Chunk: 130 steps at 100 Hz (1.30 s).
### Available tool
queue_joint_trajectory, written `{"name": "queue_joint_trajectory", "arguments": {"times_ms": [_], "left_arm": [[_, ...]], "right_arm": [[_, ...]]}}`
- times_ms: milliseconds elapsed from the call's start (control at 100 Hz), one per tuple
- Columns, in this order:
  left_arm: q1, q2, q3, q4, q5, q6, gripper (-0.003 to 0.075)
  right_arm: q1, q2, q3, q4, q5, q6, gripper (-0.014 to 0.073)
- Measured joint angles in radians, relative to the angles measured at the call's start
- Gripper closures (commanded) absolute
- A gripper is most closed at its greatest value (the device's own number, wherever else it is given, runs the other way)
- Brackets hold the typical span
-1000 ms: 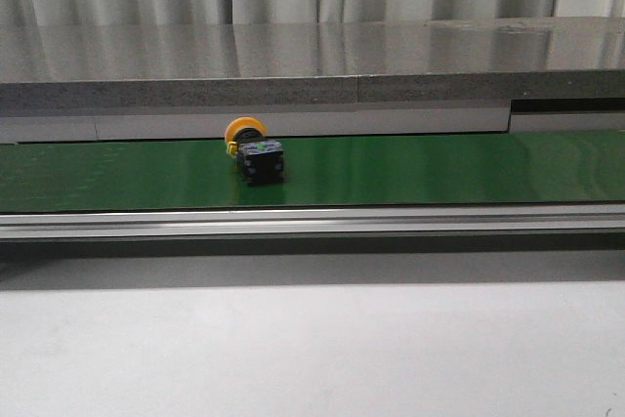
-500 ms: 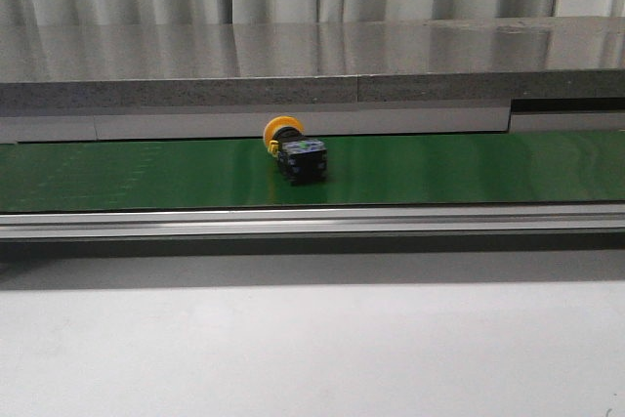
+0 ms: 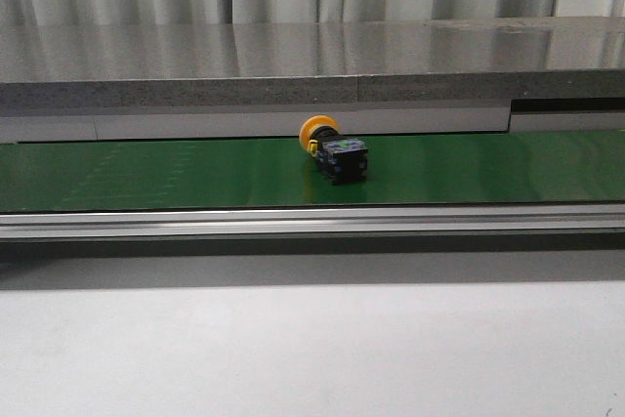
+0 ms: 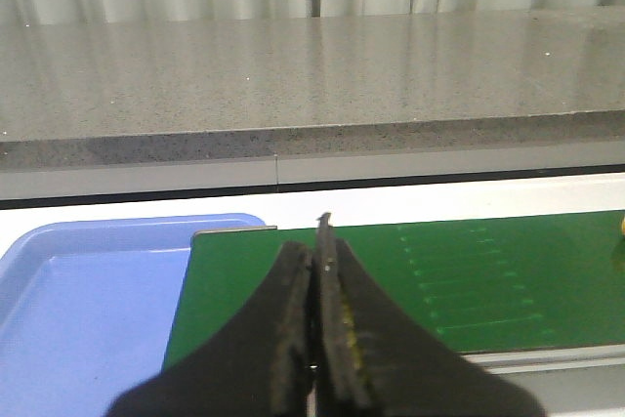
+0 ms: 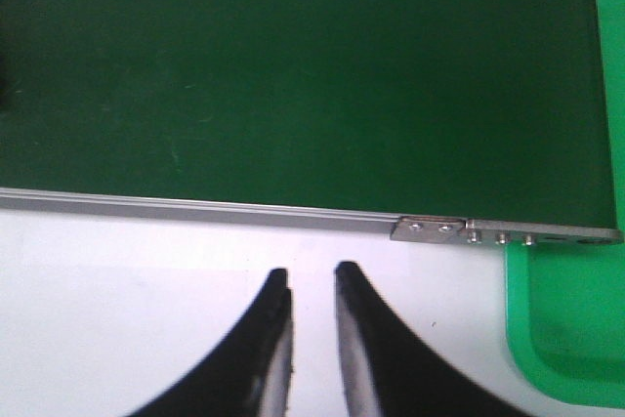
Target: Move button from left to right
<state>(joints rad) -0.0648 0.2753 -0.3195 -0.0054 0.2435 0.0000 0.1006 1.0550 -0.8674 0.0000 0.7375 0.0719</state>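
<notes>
The button lies on its side on the green conveyor belt, near the belt's middle, with its yellow head toward the back left and its black body toward the front. A sliver of yellow shows at the edge of the left wrist view. My left gripper is shut and empty above the belt's left end. My right gripper is open and empty over the white table, just in front of the belt's right end. Neither gripper shows in the front view.
A blue tray sits beyond the belt's left end. A green tray sits beyond the belt's right end. A metal rail runs along the belt's front edge. A grey stone shelf runs behind the belt.
The button has travelled to the right along the belt, from left of centre to about the middle. No gripper touches it.
</notes>
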Motion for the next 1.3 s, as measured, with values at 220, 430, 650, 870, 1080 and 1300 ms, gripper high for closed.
{"name": "queue_joint_trajectory", "arguments": {"times_ms": [220, 430, 650, 870, 1080, 1300], "left_arm": [[0.0, 0.0, 0.0, 0.0, 0.0, 0.0, 0.0741], [0.0, 0.0, 0.0, -0.002, 0.0, 0.0, 0.0741], [0.0, 0.0, 0.0, -0.002, 0.0, 0.0, 0.0741], [0.0, 0.0, 0.0, -0.002, 0.0, 0.0, 0.0741], [0.0, 0.0, 0.0, -0.002, 0.0, 0.0, 0.0741], [0.0, 0.0, 0.0, -0.002, 0.0, 0.0, 0.0741]], "right_arm": [[0.0, 0.0, 0.0, 0.0, -0.008, 0.0, 0.002], [0.002, 0.007, -0.002, 0.065, -0.062, -0.023, 0.002], [0.045, 0.098, -0.07, 0.124, -0.063, -0.132, 0.002], [0.125, 0.242, -0.171, 0.14, -0.068, -0.182, 0.002], [0.191, 0.398, -0.25, 0.143, -0.072, -0.215, 0.002], [0.236, 0.552, -0.329, 0.145, -0.078, -0.228, 0.002]]}}
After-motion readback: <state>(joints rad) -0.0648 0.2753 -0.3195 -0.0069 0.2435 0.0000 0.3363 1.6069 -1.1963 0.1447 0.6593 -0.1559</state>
